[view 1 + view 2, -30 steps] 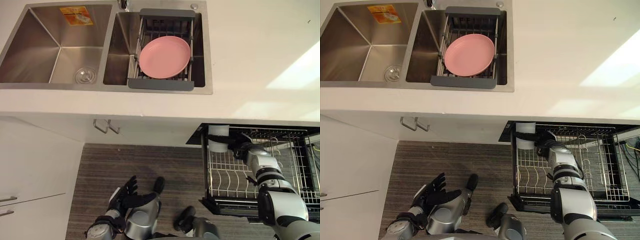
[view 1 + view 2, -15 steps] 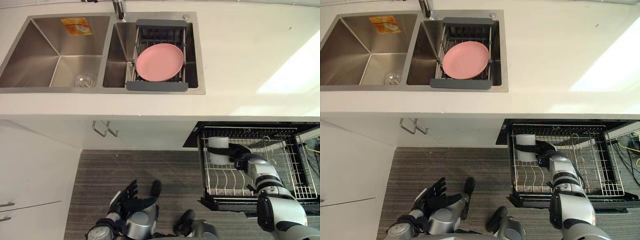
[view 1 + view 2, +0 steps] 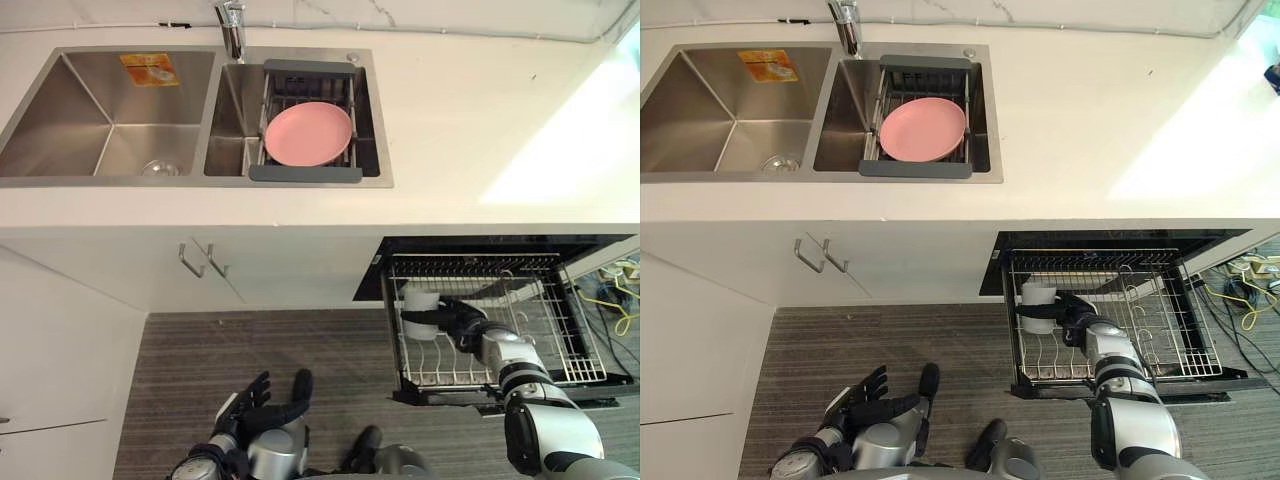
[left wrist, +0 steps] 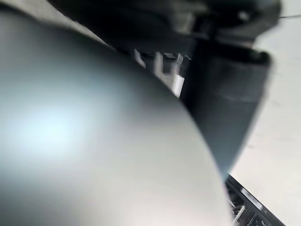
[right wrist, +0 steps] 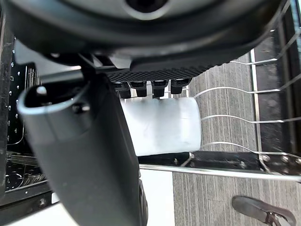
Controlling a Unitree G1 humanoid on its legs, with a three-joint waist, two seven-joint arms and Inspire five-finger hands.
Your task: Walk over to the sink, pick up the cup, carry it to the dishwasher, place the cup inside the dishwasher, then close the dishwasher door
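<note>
My right hand is down inside the open dishwasher, open at the white cup. In the right wrist view my fingers curl over one side of the cup and my thumb stands on the other side, but the cup is not pinched between them. The cup lies on its side within the pulled-out wire rack, at the rack's left end and close to its left wall. I cannot tell whether it already rests on the wires or hangs just above them. The rack juts out over the striped grey floor, below the front edge of the white surface.

My left hand hangs low over the floor, well apart from the dishwasher. Its fingers are spread and relaxed, and it holds nothing.

Up on the surface, the steel sink has two basins. A grey drainer spans the right basin, and a pink plate lies flat in it. The tap stands behind the sink, between the two basins. Two metal handles show on the white cupboard front under the sink, to the left of the dishwasher.
</note>
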